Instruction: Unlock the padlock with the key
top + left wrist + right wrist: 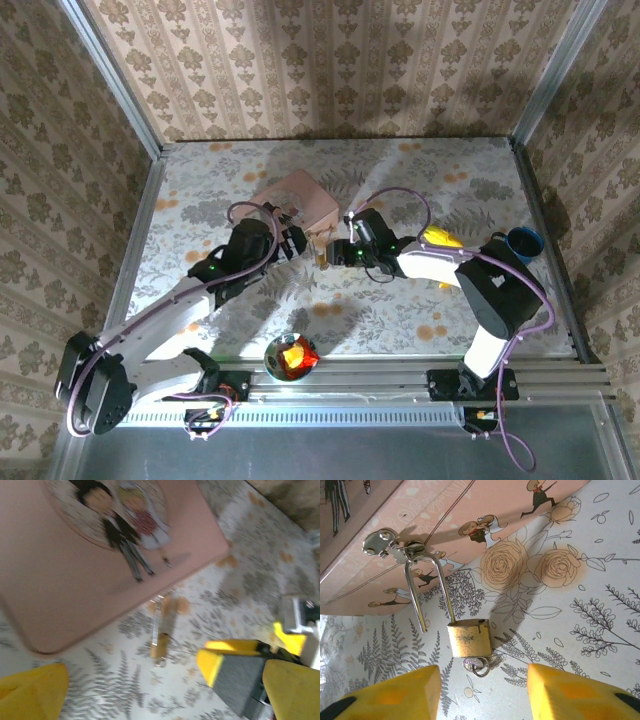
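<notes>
The brass padlock [468,638] hangs above the flowered table by its thin shackle [425,587] from the hasp of the pink box [445,515]. One leg of the shackle stands free of the body. The key [477,666], with a small ring, sticks in the bottom of the padlock. My right gripper [481,686] is open just below the key, with nothing between its yellow fingers. In the blurred left wrist view the padlock [162,632] hangs beside the pink box [75,565]; my left gripper [132,669] is open and holds nothing. From above, both grippers flank the padlock [320,256].
A yellow banana-shaped object [440,238] and a blue cup [523,243] sit to the right, behind the right arm. A bowl with something red and orange [291,357] stands at the near edge. Patterned walls close in the table on three sides.
</notes>
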Motion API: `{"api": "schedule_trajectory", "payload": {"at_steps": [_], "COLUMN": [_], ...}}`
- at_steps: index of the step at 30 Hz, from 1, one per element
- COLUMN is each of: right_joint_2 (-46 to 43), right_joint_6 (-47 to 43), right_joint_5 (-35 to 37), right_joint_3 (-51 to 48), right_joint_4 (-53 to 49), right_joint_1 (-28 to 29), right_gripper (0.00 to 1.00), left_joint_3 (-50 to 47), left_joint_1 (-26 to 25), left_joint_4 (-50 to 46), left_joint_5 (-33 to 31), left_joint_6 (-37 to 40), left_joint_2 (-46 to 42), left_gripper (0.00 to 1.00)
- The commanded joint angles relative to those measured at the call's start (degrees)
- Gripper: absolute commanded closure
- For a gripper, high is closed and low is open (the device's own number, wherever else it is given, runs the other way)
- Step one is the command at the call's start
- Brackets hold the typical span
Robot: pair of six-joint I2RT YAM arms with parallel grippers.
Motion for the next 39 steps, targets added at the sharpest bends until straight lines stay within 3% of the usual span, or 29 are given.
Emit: {"api": "schedule_trajectory", "payload": {"at_steps": [1, 7, 11, 20, 39], "right_joint_2": [0.9, 2.2, 3.3, 5.3, 14.1], "right_joint_6": [-4.2, -7.0, -7.6, -8.1, -12.9], "right_joint_5": [4.5, 10.7, 13.1, 13.2, 15.6], "right_joint_3": [2.9, 5.6, 6.6, 8.2, 18.3], "right_joint_4": [-6.8, -12.7, -14.2, -14.7, -18.1], "right_joint_1": [2.3, 5.4, 6.7, 6.8, 8.6], "right_gripper": [0.43, 0.33, 0.32, 0.33, 0.35], "left_joint_3": [1.1, -0.3, -0.3, -1.6, 0.2], "left_joint_1": [4.3, 13.9, 15.8, 18.3, 18.5], "left_joint_4": [-10.9, -10.5, -9.9, -4.5, 0.1], "left_joint_5": [-8.6, -4.6, -4.7, -1.9, 0.3], "left_joint_6": [4.3, 5.8, 6.1, 6.0, 8.3], "left_joint_2": [-0.6, 1.2, 2.4, 5.9, 13.0], "left_gripper": [0.00, 0.00, 0.00, 0.00, 0.00]}}
